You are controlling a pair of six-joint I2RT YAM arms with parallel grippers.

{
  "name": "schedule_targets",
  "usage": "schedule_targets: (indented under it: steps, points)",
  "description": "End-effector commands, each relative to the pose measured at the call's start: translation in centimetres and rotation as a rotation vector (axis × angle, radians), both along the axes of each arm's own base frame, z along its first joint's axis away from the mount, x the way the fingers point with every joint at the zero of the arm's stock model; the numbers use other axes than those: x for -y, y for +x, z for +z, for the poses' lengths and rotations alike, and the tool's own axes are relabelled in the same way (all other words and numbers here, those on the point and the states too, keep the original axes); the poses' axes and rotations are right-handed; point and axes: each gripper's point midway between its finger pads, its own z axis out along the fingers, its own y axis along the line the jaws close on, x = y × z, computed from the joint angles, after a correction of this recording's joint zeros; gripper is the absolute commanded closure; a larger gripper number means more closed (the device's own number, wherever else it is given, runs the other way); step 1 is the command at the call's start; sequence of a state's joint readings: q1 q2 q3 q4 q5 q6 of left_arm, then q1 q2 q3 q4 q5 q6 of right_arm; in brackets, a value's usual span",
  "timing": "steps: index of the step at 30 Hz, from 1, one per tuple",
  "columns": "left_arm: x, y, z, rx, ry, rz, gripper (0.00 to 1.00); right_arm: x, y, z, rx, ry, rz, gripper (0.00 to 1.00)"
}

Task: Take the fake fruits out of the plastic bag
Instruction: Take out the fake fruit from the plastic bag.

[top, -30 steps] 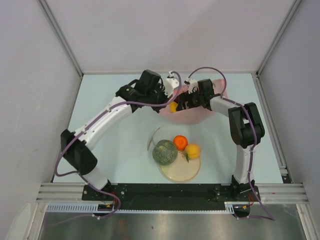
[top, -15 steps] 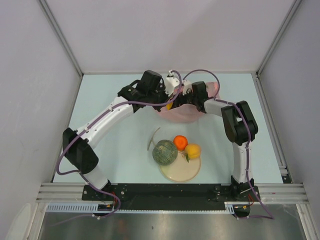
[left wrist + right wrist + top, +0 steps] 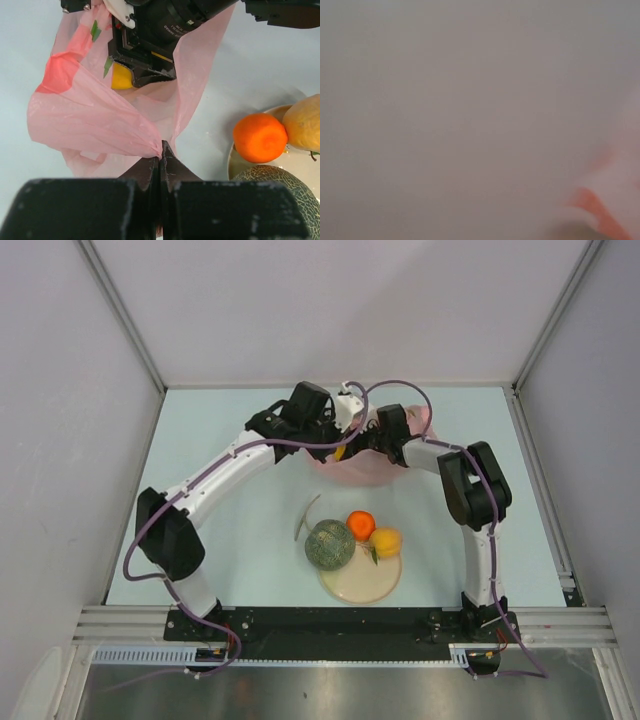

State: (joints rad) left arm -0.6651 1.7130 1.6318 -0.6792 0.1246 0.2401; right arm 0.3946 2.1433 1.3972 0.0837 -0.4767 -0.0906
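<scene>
Plate (image 3: 362,582), melon (image 3: 330,544), orange (image 3: 361,525) near pink bag (image 3: 362,472)

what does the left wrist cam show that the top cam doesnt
Only the left wrist view: the left gripper shut on a fold of the plastic bag, seen up close, and the right gripper in the bag's mouth, though whether it is open is unclear.
Only the top view: both arms whole and the whole plate.
Both: the bag, a yellow fruit inside it, and the melon, the orange and the yellow-orange fruit by the plate.
</scene>
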Motion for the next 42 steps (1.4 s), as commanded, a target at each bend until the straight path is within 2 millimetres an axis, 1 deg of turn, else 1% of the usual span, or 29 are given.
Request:
schedule_targets:
  steps: [1, 3, 4, 6, 7, 8, 9, 10, 12, 13, 14, 15, 16, 17, 20, 23, 25, 27, 29, 30, 31, 32, 34, 37, 38, 39, 40, 41, 42]
  points:
    - [0.8, 1.4, 2.5, 0.055, -0.063, 0.028, 1.0, 1.2, 1.0, 2.0, 0.005, 0.023, -0.012, 0.52]
    - [1.0, 1.5, 2.2, 0.049, -0.066, 0.023, 1.0, 1.1, 1.0, 3.4, 0.009, 0.066, 0.001, 0.54]
    - [1.0, 1.6, 2.1, 0.049, -0.068, 0.026, 1.0, 0.9, 0.9, 5.1, 0.037, 0.09, 0.019, 0.56]
    - [1.0, 2.1, 1.7, 0.046, -0.071, 0.038, 1.0, 1.1, 0.6, 6.7, 0.062, 0.098, 0.048, 0.59]
    - [1.2, 2.4, 2.0, 0.053, -0.085, 0.045, 1.0, 0.9, 0.1, 8.6, 0.086, 0.118, 0.077, 0.62]
    - [1.3, 2.8, 2.1, 0.059, -0.094, 0.053, 1.0, 1.1, -0.2, 9.4, 0.094, 0.124, 0.091, 0.64]
    - [1.5, 3.2, 2.5, 0.068, -0.112, 0.06, 1.0, 1.4, -1.0, 9.5, 0.066, 0.119, 0.108, 0.66]
    - [1.5, 3.6, 2.8, 0.081, -0.12, 0.068, 1.0, 1.3, -1.7, 11.1, 0.093, 0.13, 0.147, 0.66]
    - [1.6, 4.5, 3.0, 0.094, -0.138, 0.096, 1.0, 1.7, -3.0, 11.8, 0.083, 0.123, 0.185, 0.66]
    - [1.7, 4.9, 3.5, 0.105, -0.146, 0.103, 0.99, 1.8, -3.6, 12.9, 0.115, 0.119, 0.222, 0.66]
    - [1.8, 5.2, 3.7, 0.109, -0.153, 0.106, 1.0, 2.0, -4.0, 13.4, 0.125, 0.111, 0.235, 0.66]
    - [1.9, 5.5, 3.5, 0.106, -0.152, 0.115, 1.0, 2.4, -4.9, 13.1, 0.095, 0.097, 0.248, 0.67]
    - [2.0, 5.9, 4.2, 0.119, -0.164, 0.117, 1.0, 2.7, -5.2, 13.2, 0.101, 0.085, 0.26, 0.67]
    - [2.1, 6.0, 4.3, 0.12, -0.168, 0.122, 1.0, 3.0, -5.6, 13.8, 0.128, 0.067, 0.279, 0.67]
    - [2.1, 6.6, 5.2, 0.136, -0.185, 0.132, 0.99, 4.5, -7.0, 13.7, 0.12, 0.015, 0.317, 0.69]
    - [1.9, 7.2, 5.8, 0.158, -0.186, 0.146, 1.0, 6.5, -8.3, 13.1, 0.07, -0.025, 0.312, 0.76]
    - [1.8, 7.2, 5.9, 0.161, -0.187, 0.147, 1.0, 7.9, -8.9, 13.5, 0.048, -0.021, 0.281, 0.81]
    - [2.0, 7.0, 5.8, 0.154, -0.19, 0.129, 1.0, 8.4, -9.7, 15.0, 0.07, -0.011, 0.288, 0.87]
    - [2.1, 6.8, 6.0, 0.151, -0.196, 0.117, 1.0, 8.5, -10.7, 16.2, 0.102, -0.024, 0.313, 0.93]
    - [2.1, 6.6, 6.0, 0.147, -0.198, 0.114, 1.0, 8.6, -11.1, 17.7, 0.166, -0.045, 0.33, 1.0]
    - [2.1, 6.5, 6.1, 0.148, -0.2, 0.109, 1.0, 8.1, -11.7, 18.2, 0.186, -0.058, 0.345, 1.0]
    - [2.1, 6.3, 6.6, 0.154, -0.209, 0.107, 1.0, 8.0, -12.1, 18.5, 0.193, -0.074, 0.346, 1.0]
    - [2.1, 5.8, 6.8, 0.153, -0.218, 0.088, 1.0, 7.9, -13.2, 19.7, 0.22, -0.101, 0.344, 1.0]
    - [1.9, 5.0, 7.3, 0.151, -0.219, 0.066, 1.0, 7.0, -16.5, 19.4, 0.192, -0.138, 0.434, 1.0]
    - [1.8, 4.7, 7.3, 0.152, -0.214, 0.054, 1.0, 6.0, -18.7, 18.6, 0.158, -0.16, 0.501, 1.0]
    - [1.5, 4.1, 7.8, 0.158, -0.216, 0.043, 1.0, 6.1, -19.5, 17.5, 0.146, -0.214, 0.513, 1.0]
    - [1.4, 3.6, 7.2, 0.145, -0.209, 0.026, 1.0, 5.9, -20.6, 17.5, 0.17, -0.241, 0.552, 1.0]
    - [1.3, 3.3, 7.2, 0.145, -0.208, 0.017, 1.0, 5.6, -22.0, 17.1, 0.158, -0.263, 0.59, 1.0]
    - [1.0, 2.6, 8.0, 0.156, -0.219, 0.01, 1.0, 4.8, -23.8, 16.5, 0.158, -0.296, 0.644, 1.0]
